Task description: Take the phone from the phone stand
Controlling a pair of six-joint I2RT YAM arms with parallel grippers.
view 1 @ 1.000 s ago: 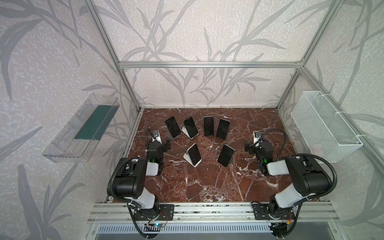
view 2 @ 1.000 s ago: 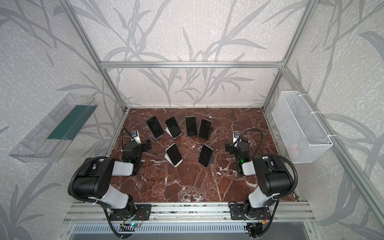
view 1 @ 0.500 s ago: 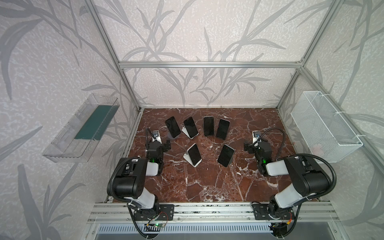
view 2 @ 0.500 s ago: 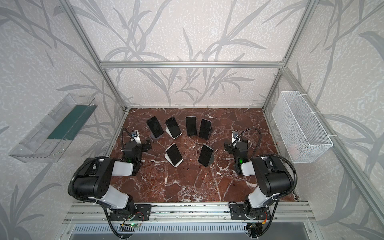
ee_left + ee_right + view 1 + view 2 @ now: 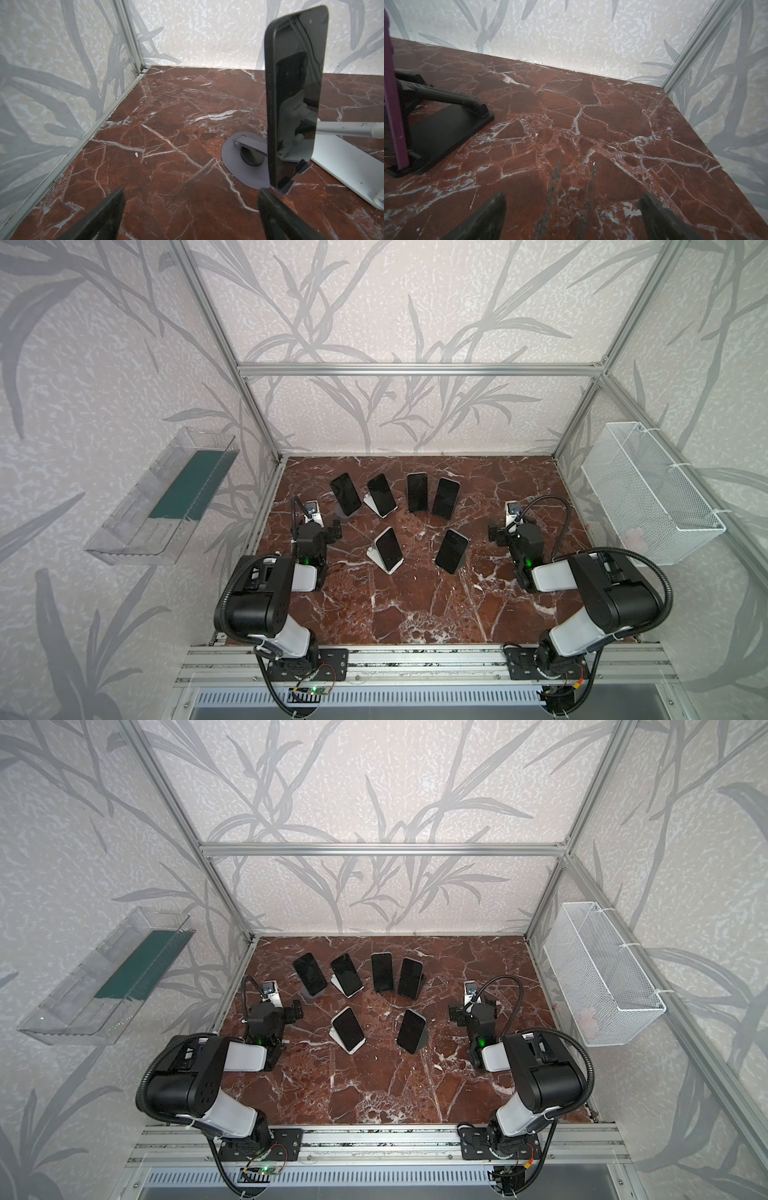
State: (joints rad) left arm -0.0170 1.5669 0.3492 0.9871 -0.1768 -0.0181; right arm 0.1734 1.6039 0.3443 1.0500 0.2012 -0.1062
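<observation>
**Status.** No step of the removal is done. You have six phones on the worktop, four in a back row and two nearer the arms. Each leans back on its own stand.

- The left hand has its jaws spread wide and is empty. It sits low over the worktop, near the end phone of the back row.
- The right hand has its jaws equally wide and is empty. A purple-edged phone on a black stand is off to one side.
- Approach, grip and lift-off remain. You cannot tell which phone is meant.

**Materials.** The phones are thin rigid slabs with rounded corners and glossy black glass, so expect a slippery face. The stands differ: flat white plates, a grey oval base with a hinged arm, and black plates. The worktop is polished red-brown marble with white veins.
</observation>
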